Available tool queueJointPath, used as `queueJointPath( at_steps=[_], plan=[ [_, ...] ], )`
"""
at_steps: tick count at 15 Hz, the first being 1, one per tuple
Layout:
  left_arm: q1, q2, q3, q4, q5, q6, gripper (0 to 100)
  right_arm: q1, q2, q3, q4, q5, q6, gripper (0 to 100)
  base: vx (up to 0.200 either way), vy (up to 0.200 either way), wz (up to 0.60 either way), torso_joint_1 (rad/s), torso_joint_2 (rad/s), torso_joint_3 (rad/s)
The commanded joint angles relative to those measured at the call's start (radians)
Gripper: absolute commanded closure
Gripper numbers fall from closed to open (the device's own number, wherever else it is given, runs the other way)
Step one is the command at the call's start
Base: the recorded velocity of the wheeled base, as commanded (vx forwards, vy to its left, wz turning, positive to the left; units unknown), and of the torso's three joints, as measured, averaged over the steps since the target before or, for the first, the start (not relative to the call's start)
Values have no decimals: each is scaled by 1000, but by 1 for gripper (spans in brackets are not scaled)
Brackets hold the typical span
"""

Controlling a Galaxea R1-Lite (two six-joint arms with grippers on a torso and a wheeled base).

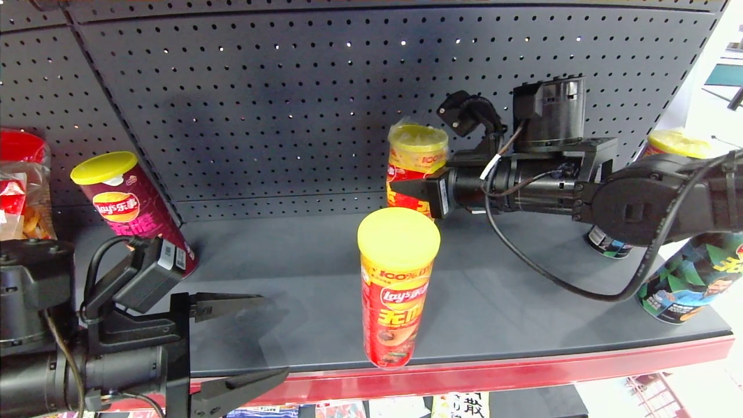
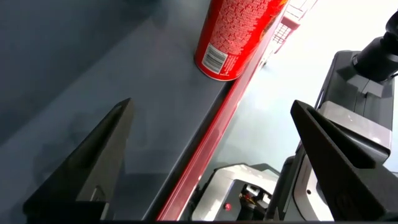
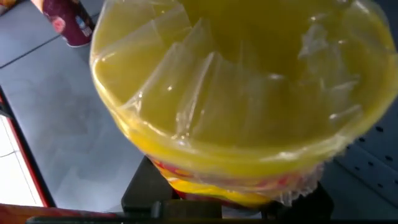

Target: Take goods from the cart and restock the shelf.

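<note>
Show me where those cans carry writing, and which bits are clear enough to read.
Front red can: percentage band, round logo, big yellow characters; all clear.
Its barcode label: too small to read.
Back red can, held by the right gripper: same band, partly hidden.
Purple can: round logo, clear.
Blue-green can: yellow characters, cut off.

A dark perforated back panel [image 1: 278, 104] rises behind a grey shelf [image 1: 290, 261] edged in red.
</note>
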Motion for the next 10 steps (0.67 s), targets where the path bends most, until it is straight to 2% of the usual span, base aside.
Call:
queueJointPath(
  at_steps=[1, 7, 8, 10],
  plan=[
    [0, 3, -1, -1, 0, 0, 0, 6, -6, 5, -1, 1, 0, 100, 0, 0, 0, 0, 0, 0],
    [0, 6, -1, -1, -2, 0, 0, 13, 12, 11, -1, 2, -1, 100, 0, 0, 0, 0, 0, 0],
    [0, 8, -1, -1, -2, 0, 0, 13, 11, 17, -1, 2, -1, 0, 0, 0, 0, 0, 0, 0],
    [0, 12, -1, -1, -2, 0, 0, 11, 3, 46, -2, 2, -3, 0, 0, 0, 0, 0, 0, 0]
  ],
)
